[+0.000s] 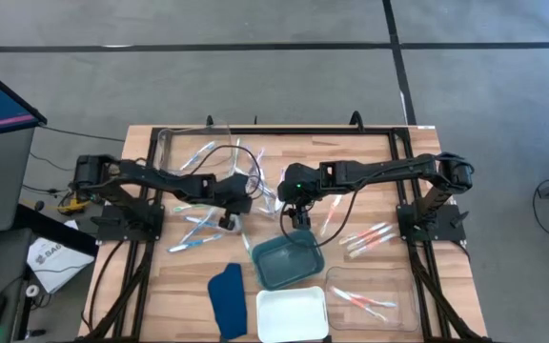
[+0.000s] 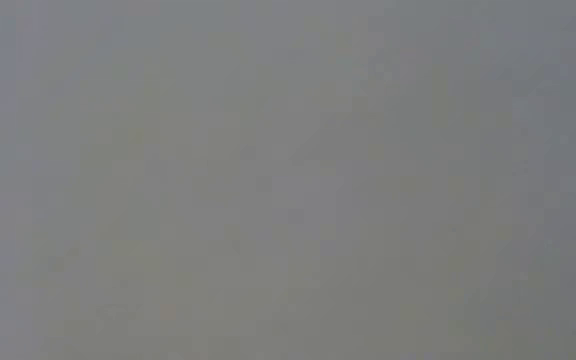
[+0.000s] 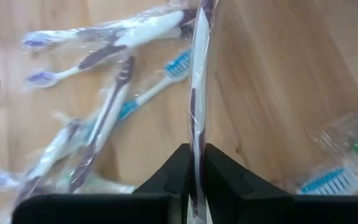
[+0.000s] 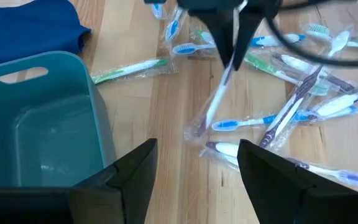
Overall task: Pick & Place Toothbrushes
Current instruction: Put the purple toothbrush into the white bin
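- Our left gripper (image 3: 194, 180) has its two dark fingers pressed together on a wrapped toothbrush (image 3: 199, 74), a purple-grey one in clear film, pinched at its lower end so that the rest of it stands away from the fingers.
- In the right wrist view the same gripper (image 4: 230, 59) hangs over the wooden table (image 4: 166, 112) with that toothbrush (image 4: 213, 106) dangling slantwise from it, its far end just above or touching the boards; we cannot tell which.
- We judge the end-on pinch suits a thin stick: it lifts clear of its neighbours without dragging them along.
- Our left arm reaches in from the table's left edge towards the middle, wrist turned down, with the gripper (image 1: 225, 221) over the loose scatter of toothbrushes.
- Our right gripper (image 4: 197, 165) has its fingers partly open and holds nothing; it hovers beside the teal bin (image 4: 42, 124), near the same pile.
- Our right arm stretches from the right edge to the centre, its gripper (image 1: 298, 217) just behind the teal bin (image 1: 287, 262).
- Toothbrushes lie in several places: a mixed heap (image 4: 303, 106) of blue, green and purple-grey ones at the middle, pink-orange ones (image 1: 368, 238) on the right, some in a clear tray (image 1: 375, 300) at the front right.
- A white tray (image 1: 292, 314) and a dark blue cloth (image 1: 225, 300) sit at the front edge.
- The low view shows only flat grey, so we take nothing from it.
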`<action>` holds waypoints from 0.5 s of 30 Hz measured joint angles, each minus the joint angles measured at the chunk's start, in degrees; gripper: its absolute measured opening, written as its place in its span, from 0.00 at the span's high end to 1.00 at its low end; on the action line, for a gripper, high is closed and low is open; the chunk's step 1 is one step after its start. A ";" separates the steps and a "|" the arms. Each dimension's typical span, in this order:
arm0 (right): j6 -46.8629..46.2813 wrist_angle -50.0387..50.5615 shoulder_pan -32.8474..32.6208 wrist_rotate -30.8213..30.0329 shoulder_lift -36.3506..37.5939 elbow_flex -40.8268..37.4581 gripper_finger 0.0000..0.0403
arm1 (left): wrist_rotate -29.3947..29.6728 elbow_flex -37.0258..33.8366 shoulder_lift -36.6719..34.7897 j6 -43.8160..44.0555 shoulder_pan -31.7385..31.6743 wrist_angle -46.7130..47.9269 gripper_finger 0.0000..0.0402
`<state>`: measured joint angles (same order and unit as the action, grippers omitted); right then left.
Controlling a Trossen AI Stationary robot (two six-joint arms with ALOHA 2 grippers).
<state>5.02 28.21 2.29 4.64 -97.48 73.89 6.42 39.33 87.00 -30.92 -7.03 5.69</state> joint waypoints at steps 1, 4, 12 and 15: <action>0.00 0.00 0.00 0.00 -0.01 0.00 0.46 | 0.18 -0.02 -1.11 0.18 0.00 0.91 0.92; 0.00 0.00 -0.01 0.00 0.01 0.00 0.46 | 1.88 0.00 -4.75 1.29 0.00 3.17 0.95; -0.04 -0.62 0.01 0.00 -0.01 0.04 0.46 | 5.78 -0.02 -13.08 13.05 0.15 9.89 0.94; 2.81 -0.89 0.26 0.00 -0.01 0.04 0.46 | 4.90 0.00 -15.94 17.97 1.24 10.29 0.95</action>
<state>7.82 27.31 2.55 4.64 -97.49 73.93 11.32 39.33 71.07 -12.95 -5.78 15.99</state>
